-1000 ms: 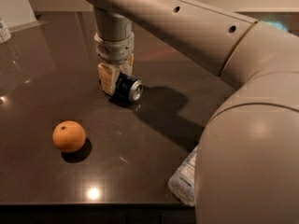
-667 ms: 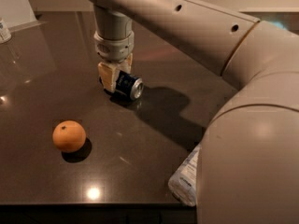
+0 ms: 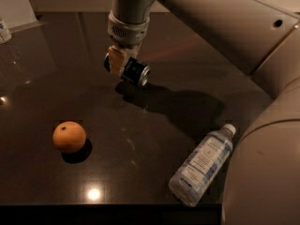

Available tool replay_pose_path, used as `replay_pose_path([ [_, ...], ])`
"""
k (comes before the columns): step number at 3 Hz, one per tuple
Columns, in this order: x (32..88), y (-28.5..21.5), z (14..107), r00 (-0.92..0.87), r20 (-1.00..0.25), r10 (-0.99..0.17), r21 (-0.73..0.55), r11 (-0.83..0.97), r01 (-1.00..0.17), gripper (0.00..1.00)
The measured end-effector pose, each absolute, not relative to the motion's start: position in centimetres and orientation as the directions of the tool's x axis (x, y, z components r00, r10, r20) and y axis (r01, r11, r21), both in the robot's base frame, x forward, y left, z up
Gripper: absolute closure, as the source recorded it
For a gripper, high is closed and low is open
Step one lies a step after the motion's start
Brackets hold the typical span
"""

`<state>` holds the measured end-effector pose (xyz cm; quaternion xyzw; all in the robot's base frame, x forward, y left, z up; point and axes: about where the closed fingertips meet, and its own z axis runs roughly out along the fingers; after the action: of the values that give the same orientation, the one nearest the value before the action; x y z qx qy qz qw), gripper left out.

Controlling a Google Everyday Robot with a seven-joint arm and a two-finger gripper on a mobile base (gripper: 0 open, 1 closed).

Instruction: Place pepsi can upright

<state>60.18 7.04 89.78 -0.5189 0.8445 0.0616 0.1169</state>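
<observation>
The pepsi can (image 3: 134,71) is dark blue with a silver end facing right and down. It is held on its side, tilted, lifted clear of the dark table (image 3: 154,125) with its shadow below it. My gripper (image 3: 123,64) hangs down from the arm at the upper middle of the camera view and is shut on the can, its tan fingers (image 3: 116,59) clamped on the can's left part. The far end of the can sticks out to the left of the fingers.
An orange (image 3: 69,136) sits on the table at the lower left. A clear plastic water bottle (image 3: 202,164) lies on its side at the lower right near the table's front edge. My large arm fills the right side. A small container (image 3: 4,30) stands at the far left.
The can, lying on the table in my gripper before, is now lifted above the surface. The arm has risen and the water bottle is in fuller view.
</observation>
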Motion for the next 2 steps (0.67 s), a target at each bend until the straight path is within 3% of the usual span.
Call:
replay_pose_path([
  [2,61.3,3.9,93.4,-0.261,-0.562,-0.785,-0.010,0.323,-0.946,1.00],
])
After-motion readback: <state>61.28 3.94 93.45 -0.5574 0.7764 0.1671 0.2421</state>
